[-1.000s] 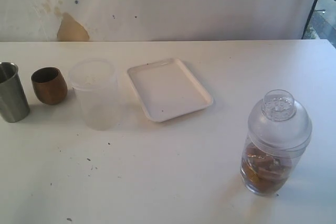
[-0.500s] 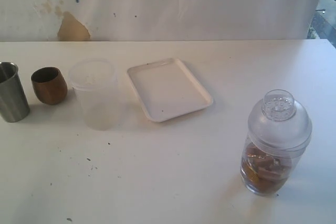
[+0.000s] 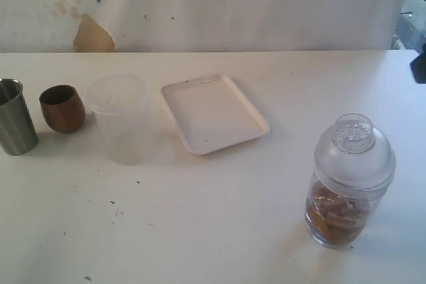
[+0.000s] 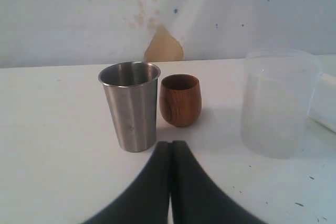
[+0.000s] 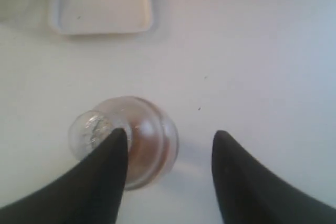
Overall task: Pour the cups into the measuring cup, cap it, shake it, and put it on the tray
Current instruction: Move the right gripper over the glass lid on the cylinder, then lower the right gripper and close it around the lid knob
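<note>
Pale scene — whites, with a few browns and greys.
Silver-grey tumbler (image 3: 14, 117), reddish-brown wood-grained cup (image 3: 62, 108), frosted milky tub (image 3: 120, 119), plain white tray (image 3: 214, 112), clear measuring cup (image 3: 349, 181) showing brown and tan inside — the table (image 3: 219, 217) is white, flecked with dark specks.

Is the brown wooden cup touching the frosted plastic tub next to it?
Apart. The left wrist view shows a strip of bare table between the wooden cup and the frosted tub.
</note>
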You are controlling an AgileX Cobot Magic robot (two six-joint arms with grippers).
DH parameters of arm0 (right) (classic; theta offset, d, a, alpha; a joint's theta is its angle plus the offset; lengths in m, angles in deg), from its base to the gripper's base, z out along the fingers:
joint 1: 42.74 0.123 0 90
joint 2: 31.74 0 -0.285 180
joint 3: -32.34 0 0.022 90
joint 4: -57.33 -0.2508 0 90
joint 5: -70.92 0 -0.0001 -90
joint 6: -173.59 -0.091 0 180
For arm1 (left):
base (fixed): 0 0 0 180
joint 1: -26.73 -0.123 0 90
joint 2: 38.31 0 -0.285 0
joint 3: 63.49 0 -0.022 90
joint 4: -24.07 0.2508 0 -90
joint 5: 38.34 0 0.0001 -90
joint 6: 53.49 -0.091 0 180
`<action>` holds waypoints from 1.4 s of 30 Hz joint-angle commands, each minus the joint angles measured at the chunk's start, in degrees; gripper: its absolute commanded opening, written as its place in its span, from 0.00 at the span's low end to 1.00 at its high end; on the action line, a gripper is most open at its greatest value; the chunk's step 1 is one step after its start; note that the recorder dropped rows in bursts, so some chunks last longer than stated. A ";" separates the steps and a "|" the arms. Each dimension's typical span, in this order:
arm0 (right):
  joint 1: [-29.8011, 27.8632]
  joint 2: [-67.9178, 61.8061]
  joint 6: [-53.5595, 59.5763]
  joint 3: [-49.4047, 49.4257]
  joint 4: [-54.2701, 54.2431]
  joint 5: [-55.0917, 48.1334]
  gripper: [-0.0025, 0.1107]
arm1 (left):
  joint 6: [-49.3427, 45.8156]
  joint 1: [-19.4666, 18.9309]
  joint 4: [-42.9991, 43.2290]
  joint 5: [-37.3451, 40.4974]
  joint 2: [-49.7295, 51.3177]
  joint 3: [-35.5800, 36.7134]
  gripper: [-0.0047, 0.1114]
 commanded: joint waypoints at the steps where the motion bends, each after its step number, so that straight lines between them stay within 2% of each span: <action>1: 5.89 -4.56 0.35 -3.85 0.49 -7.20 0.43 | 0.00 0.02 0.08 -0.17 -0.31 0.25 0.04; 10: 18.99 -12.01 -10.86 -6.78 15.08 -6.86 0.43 | 0.00 0.02 0.08 -0.17 -0.31 0.25 0.04; 14: 21.79 -13.87 -14.31 -6.94 21.98 -7.47 0.43 | 0.00 0.02 0.08 -0.17 -0.31 0.25 0.04; 19: 22.33 -16.48 -19.00 -6.94 29.11 -7.47 0.43 | 0.00 0.02 0.08 -0.17 -0.31 0.25 0.04; 27: 22.33 -16.83 -19.49 -6.94 27.41 -7.47 0.43 | 0.00 0.02 0.08 -0.17 -0.31 0.25 0.04; 34: 22.33 -16.71 -18.71 -8.48 15.77 -7.47 0.43 | 0.00 0.02 0.08 -0.17 -0.31 0.25 0.04; 42: 22.33 -16.71 -18.36 -7.72 16.32 -7.47 0.43 | 0.00 0.02 0.08 -0.17 -0.31 0.25 0.04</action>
